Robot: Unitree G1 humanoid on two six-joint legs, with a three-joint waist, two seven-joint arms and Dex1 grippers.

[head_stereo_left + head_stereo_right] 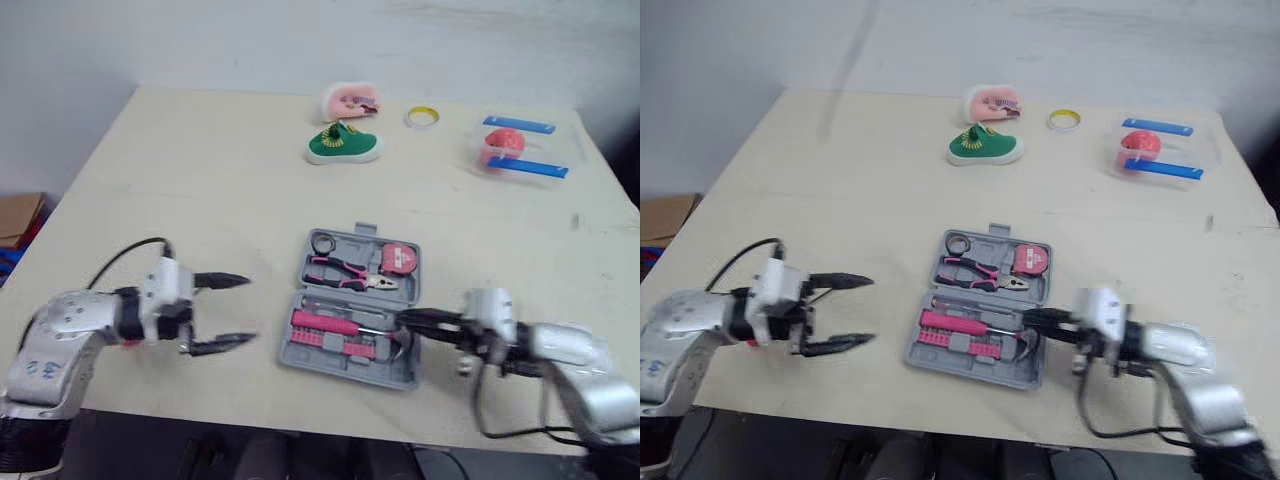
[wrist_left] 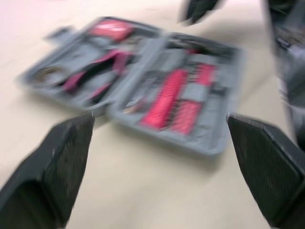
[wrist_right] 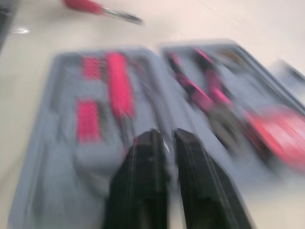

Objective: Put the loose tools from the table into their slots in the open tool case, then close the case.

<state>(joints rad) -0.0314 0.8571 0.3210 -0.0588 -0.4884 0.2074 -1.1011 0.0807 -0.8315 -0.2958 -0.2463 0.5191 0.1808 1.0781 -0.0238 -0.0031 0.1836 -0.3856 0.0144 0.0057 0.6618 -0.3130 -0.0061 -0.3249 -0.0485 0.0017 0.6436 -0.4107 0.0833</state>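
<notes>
The open grey tool case is seen near the front edge of the table, with pliers, a tape measure and a pink-handled hammer seated in its slots. The left hand is shown released, fingers spread wide, beside the case's left side without touching it. The right hand is clenched, fingers nearly together, over the case's right end.

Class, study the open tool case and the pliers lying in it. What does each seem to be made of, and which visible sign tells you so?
The tool case looks like moulded plastic with a matt grey finish: its colour is uniform and it has shaped recesses. The pliers seem to have a metal head, dull silver-grey, with pink grips, probably plastic or rubber; the look leaves that open.
</notes>
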